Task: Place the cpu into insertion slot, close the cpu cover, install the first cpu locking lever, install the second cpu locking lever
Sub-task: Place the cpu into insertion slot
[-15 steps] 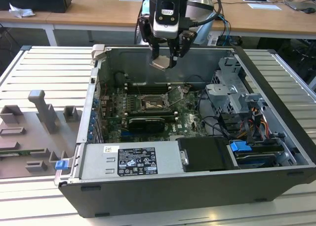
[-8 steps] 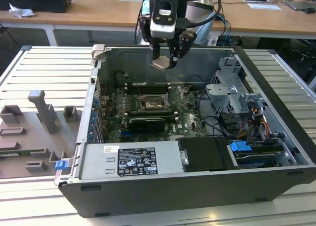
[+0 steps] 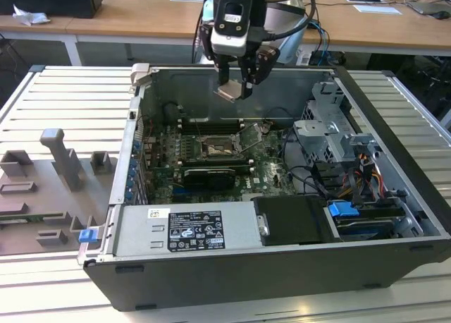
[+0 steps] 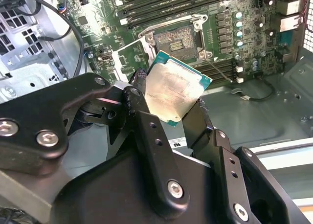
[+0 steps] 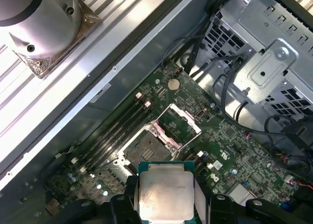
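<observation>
Chip (image 4: 178, 89) is hanging clamped by two opposite edges between my jaws, up over the open computer case (image 3: 246, 281), above the bare socket (image 5: 146, 148) whose cover (image 5: 186, 118) is standing open. I am judging it light, stiff and fragile: edges only, sparing the underside contacts.

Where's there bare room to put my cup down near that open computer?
The slatted table on the exterior view's right of the computer case is bare, as is the stretch beyond the grey fixture blocks. Inside the case it is crowded: cables, drive cage, with the gripper holding the cpu up above.
</observation>
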Tool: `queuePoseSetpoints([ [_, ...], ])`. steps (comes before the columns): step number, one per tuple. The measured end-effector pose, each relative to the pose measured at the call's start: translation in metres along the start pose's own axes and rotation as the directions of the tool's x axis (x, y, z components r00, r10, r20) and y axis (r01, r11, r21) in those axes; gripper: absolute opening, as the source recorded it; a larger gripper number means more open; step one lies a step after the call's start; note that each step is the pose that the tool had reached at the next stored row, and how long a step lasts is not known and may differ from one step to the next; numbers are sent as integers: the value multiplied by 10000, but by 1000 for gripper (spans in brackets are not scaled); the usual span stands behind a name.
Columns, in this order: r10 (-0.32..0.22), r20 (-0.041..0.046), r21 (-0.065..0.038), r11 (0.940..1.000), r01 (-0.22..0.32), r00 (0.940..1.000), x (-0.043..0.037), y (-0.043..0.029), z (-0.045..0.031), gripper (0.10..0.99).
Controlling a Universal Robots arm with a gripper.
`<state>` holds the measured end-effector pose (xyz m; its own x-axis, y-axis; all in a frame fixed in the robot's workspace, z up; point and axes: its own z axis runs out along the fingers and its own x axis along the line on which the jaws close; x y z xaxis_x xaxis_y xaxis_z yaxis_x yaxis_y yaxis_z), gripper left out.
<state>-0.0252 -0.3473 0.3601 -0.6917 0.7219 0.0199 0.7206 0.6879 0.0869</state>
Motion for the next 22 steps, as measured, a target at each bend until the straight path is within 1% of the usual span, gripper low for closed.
queuePoseSetpoints([
  [4, 355, 31, -7, 9994, -355, 9994, 0, -1, 10, 537],
  [6, 624, 58, -11, 9981, -624, 9980, 0, -2, 14, 537],
  [8, 970, 87, -20, 9953, -970, 9952, 0, -2, 17, 537],
  [10, 1506, 133, -36, 9886, -1505, 9885, -1, -2, 25, 537],
  [11, 1632, 144, -40, 9866, -1631, 9865, -1, -2, 29, 537],
  [15, 2234, 195, -61, 9747, -2233, 9745, -1, -4, 46, 537],
  [20, 2738, 236, -83, 9618, -2736, 9615, -1, -6, 68, 537],
  [22, 2867, 246, -90, 9580, -2866, 9577, -2, -7, 85, 537],
])
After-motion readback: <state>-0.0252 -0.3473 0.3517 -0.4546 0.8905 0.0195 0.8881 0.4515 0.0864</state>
